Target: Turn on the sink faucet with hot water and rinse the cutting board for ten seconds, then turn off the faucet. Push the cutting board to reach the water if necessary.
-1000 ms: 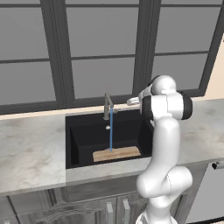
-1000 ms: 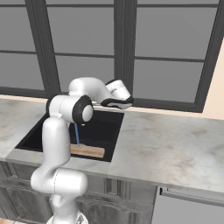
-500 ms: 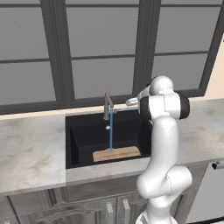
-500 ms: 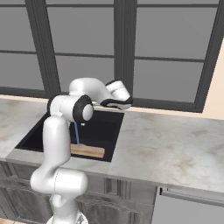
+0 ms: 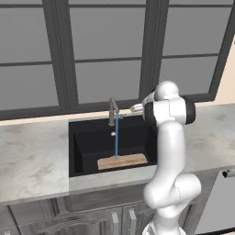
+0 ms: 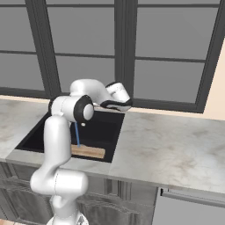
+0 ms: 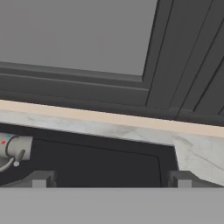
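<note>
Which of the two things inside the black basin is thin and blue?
The water: a thin blue vertical stream falling from the sink faucet. The cutting board lies flat and tan on the sink floor.

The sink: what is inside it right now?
Inside the sink a cutting board lies flat on the bottom near the front wall, and the water from the sink faucet lands on it. The arm hides the basin's right end.

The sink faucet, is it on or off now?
On: a thin blue stream of water falls from the sink faucet onto the cutting board.
</note>
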Available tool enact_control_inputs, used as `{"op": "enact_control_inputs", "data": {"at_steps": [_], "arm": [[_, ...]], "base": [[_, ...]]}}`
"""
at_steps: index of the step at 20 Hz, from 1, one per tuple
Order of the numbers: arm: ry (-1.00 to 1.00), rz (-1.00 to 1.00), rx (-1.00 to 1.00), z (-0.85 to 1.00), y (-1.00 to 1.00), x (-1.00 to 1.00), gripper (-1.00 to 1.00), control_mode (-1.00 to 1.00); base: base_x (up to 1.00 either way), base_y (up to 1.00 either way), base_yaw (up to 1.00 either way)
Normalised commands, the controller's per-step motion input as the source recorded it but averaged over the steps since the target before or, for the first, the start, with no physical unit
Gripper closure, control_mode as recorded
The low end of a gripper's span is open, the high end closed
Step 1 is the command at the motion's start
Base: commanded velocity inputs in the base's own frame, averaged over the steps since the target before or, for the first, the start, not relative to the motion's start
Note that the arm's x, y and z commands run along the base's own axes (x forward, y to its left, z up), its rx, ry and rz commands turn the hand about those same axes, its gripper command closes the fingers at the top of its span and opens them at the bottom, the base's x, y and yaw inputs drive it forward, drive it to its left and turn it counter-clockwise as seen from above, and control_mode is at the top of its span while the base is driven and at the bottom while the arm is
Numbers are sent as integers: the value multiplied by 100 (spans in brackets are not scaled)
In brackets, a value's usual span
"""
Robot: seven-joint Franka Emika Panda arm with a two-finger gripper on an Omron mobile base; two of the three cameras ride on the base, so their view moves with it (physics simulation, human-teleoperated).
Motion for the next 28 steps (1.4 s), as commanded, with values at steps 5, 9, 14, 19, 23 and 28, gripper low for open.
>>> {"op": "enact_control_inputs", "data": {"at_steps": [5, 9, 14, 19, 23, 28], "arm": [[0, 0, 0, -14, 3, 9, -100, -100], [0, 0, 0, -15, 5, 13, -100, -100], [0, 0, 0, -15, 5, 10, -100, -100], [0, 0, 0, -12, 7, 4, -100, -100], [0, 0, 0, -11, 11, 5, -100, -100], [0, 0, 0, -12, 13, 8, -100, -100]], "base": [[0, 0, 0], [0, 0, 0], [0, 0, 0], [0, 0, 0], [0, 0, 0], [0, 0, 0]]}}
